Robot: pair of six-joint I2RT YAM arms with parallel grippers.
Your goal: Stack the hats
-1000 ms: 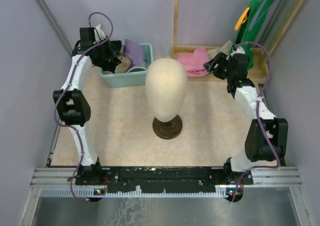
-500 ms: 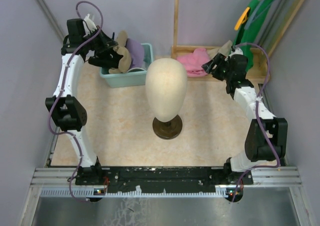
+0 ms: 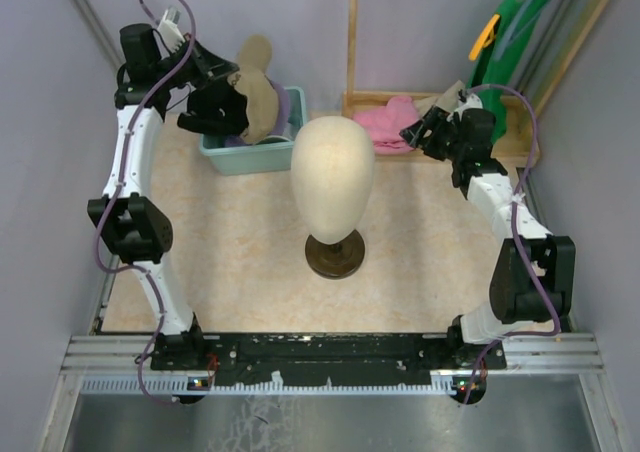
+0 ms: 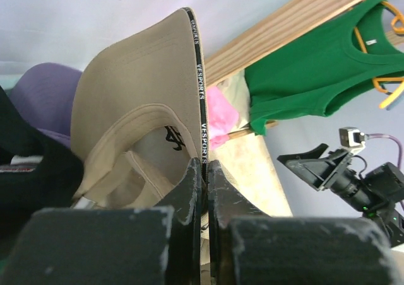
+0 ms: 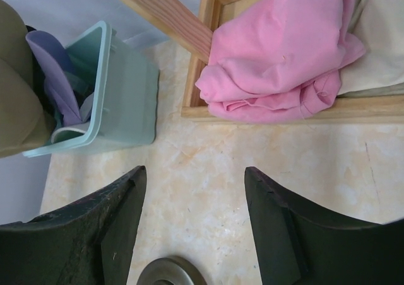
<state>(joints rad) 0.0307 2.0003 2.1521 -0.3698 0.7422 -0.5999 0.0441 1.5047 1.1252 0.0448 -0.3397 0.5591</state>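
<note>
Fingers (image 4: 188, 197) of the left gripper (image 4: 203, 171) are clamped on a thin edge of the tan hat (image 4: 136, 89), right at its black printed band. They hold it above the teal bin (image 3: 228, 158), where the purple hat (image 4: 41, 89) sits. That pinch is narrow. The soft fabric could slide out, or the crown sag and fold, on the way, probably, to the smooth egg-shaped head form (image 3: 332, 172). The stiff curved brim might also catch there. Meanwhile the right gripper (image 5: 192, 178) hangs with fingers wide apart and empty over the pale marbled surface (image 5: 265, 190), near the crumpled pink cloth (image 5: 278, 52) in its wooden tray (image 5: 265, 111).
</note>
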